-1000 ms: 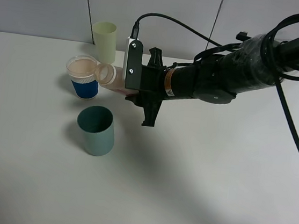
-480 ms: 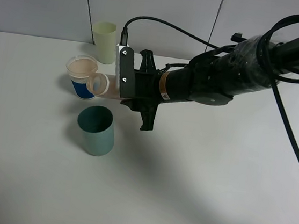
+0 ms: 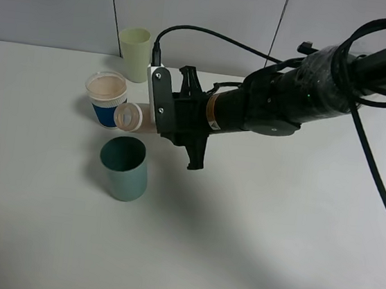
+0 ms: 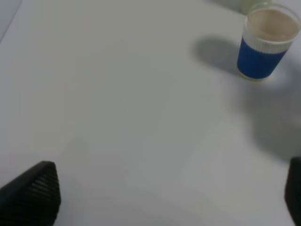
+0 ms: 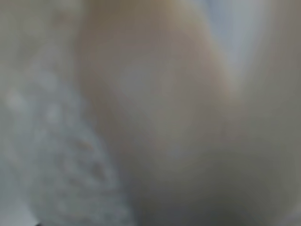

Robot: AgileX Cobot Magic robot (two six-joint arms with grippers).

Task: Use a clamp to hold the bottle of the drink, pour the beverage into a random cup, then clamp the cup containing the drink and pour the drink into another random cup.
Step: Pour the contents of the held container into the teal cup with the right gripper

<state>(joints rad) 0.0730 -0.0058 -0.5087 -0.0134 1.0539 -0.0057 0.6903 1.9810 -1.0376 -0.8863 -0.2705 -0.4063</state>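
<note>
**Bottle Held on Its Side Over the Cups, No Pour Yet Seen**

Exterior high view: the right gripper (image 3: 160, 118) is reached across the middle of the white table (image 3: 271, 251). It is rolled over at the wrist and clamped tight on the clear bottle (image 3: 130, 117). The bottle is carried almost level, its open neck pointing straight away from the jaws, and that tilt is judged to be a pouring attitude. The teal tumbler (image 3: 124, 171) stands just ahead of the gripper and lower, with its far rim close under the bottle's mouth. It is taken to be the cup aimed at. Its inside looks dark, no liquid can be made out in it, and nothing is seen leaving the neck. The blue paper cup (image 3: 106, 98) stands just beside the mouth on the other side. Beige-pink shows in it almost to the rim, but whether that is liquid or lining cannot be settled. The pale yellow-green tumbler (image 3: 134, 54) stands behind the gripper toward the wall, apart from the work.

Left wrist view: the left gripper (image 4: 162, 195) is spread wide with only bare table between its fingertips (image 4: 33, 193), and nothing is held. The blue paper cup (image 4: 263, 52) lies well ahead of it and off to one side. This arm is judged to be kept back so the pour is unhindered, and open ready for the later clamp on a cup.

Right wrist view: the frame is filled by a blurred pale beige mass, presumably the bottle close against the lens. Nothing further can be told.
</note>
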